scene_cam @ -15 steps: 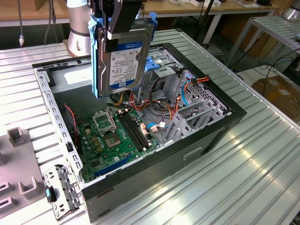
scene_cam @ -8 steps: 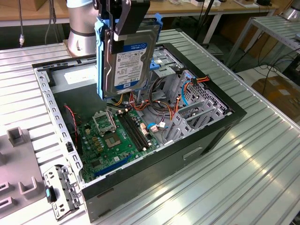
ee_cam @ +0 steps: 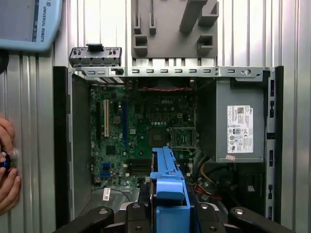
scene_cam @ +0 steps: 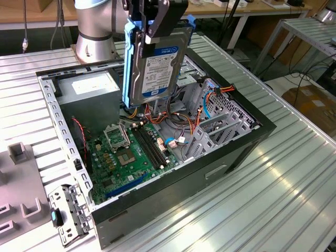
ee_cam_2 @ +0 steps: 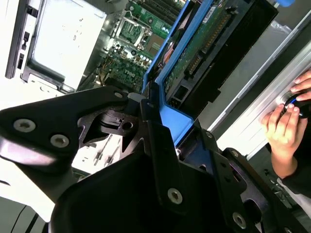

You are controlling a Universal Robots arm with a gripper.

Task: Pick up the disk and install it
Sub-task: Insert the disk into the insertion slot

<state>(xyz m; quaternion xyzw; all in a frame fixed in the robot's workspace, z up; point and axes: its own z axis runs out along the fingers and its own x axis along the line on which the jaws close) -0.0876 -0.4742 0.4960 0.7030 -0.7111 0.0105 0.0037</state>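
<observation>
The disk [scene_cam: 156,65] hangs upright above the open computer case [scene_cam: 210,173], its white label with a blue band facing the camera and blue carrier rails along its edges. My gripper [scene_cam: 148,32] is shut on its upper end. In the second wrist view the disk's green circuit-board side [ee_cam_2: 204,43] and blue rail run away from the gripper [ee_cam_2: 151,114]. In the first wrist view the blue carrier edge [ee_cam: 167,187] sits between the fingers [ee_cam: 167,216], over the motherboard [ee_cam: 141,131].
Inside the case are a grey power-supply box [scene_cam: 89,89], the motherboard [scene_cam: 131,152], cables and a metal drive cage [scene_cam: 220,123]. A grey fixture plate [scene_cam: 21,184] and a loose bracket [scene_cam: 65,212] lie beside the case. A person's hand [ee_cam_2: 282,126] rests on the table.
</observation>
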